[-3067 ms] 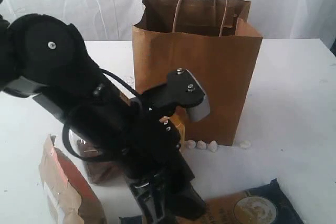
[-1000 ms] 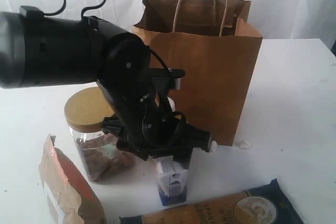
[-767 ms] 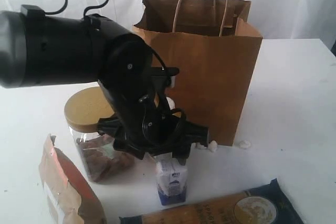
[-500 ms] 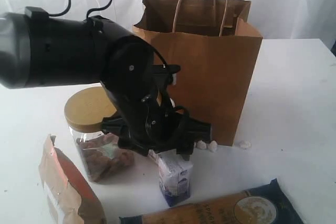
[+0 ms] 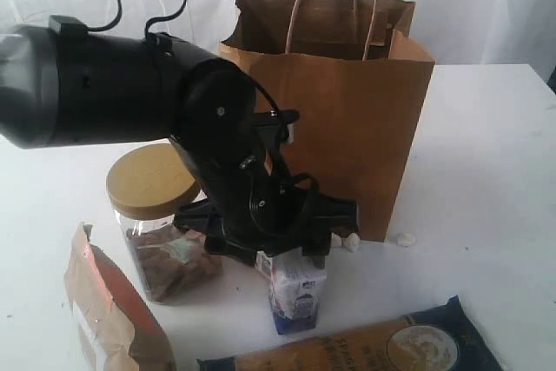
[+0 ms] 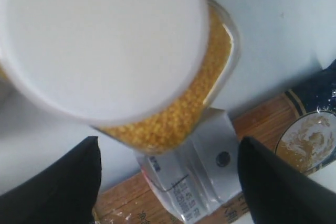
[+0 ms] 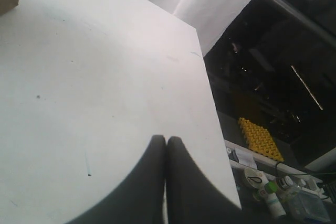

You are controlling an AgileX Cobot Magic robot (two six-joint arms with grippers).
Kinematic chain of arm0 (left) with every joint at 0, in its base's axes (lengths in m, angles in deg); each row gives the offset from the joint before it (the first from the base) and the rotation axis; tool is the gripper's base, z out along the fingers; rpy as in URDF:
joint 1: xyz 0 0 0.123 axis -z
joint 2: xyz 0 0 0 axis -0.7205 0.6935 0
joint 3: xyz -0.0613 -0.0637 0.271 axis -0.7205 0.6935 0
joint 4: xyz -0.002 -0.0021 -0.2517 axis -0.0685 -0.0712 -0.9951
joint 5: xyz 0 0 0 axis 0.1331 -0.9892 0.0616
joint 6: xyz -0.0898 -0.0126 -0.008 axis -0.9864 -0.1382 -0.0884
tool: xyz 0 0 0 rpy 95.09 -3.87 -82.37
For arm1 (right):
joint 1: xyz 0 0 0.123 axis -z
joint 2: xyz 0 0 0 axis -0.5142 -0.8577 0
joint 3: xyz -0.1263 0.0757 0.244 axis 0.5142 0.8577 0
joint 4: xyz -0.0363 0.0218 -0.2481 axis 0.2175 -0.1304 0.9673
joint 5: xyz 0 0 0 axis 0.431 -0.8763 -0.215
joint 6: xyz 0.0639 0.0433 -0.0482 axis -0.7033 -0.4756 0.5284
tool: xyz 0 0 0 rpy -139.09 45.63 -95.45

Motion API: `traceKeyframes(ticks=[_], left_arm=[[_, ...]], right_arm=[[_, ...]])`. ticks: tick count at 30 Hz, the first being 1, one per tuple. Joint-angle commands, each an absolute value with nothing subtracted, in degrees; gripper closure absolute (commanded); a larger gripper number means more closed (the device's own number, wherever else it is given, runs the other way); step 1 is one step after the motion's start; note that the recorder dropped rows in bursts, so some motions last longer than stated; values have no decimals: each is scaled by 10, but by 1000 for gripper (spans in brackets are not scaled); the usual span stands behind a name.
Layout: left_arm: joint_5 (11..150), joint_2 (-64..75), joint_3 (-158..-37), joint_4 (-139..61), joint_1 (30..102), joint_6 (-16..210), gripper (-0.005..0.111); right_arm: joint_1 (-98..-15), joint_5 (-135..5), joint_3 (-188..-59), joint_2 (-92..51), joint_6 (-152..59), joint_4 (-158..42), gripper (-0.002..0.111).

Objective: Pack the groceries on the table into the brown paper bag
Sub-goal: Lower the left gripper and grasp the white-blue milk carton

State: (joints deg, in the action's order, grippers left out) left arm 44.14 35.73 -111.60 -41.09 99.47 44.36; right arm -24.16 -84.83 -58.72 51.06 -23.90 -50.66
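The brown paper bag (image 5: 334,110) stands open and upright at the back. My left gripper (image 5: 280,248) hangs open in front of it, just above the small white-blue carton (image 5: 296,291), which leans a little. In the left wrist view the carton (image 6: 197,179) lies between the two black fingers (image 6: 58,187), with a gap on one side and the other finger close against it. The yellow white-capped bottle (image 6: 105,40) fills that view; the arm hides it in the exterior view. My right gripper (image 7: 166,141) is shut and empty over the bare table (image 7: 79,77).
The clear jar with tan lid (image 5: 152,182) stands left of the carton. The orange-brown pouch (image 5: 109,314) and the long dark-blue-and-tan packet (image 5: 382,347) lie at the front. White pebbles (image 5: 351,241) sit by the bag's foot. The table's edge (image 7: 210,114) is near the right gripper.
The left gripper has shifted slightly right and lower. The carton below it has slid a little to the right and now leans. The right gripper shows no change.
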Motion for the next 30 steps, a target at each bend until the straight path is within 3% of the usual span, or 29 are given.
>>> traceKeyframes(ticks=[1,12,30], left_arm=[[424,359,-1112,-428,994,450,33],[462,358,-1116,-440,994,481,34],[407,374,-1121,-421,994,495,38]], right_arm=[[-241,-844,-586,511,-239,-506,108],[-241,-844,-586,511,-239,-506,108],[-241,-844,-586,511,-239,-506,108]])
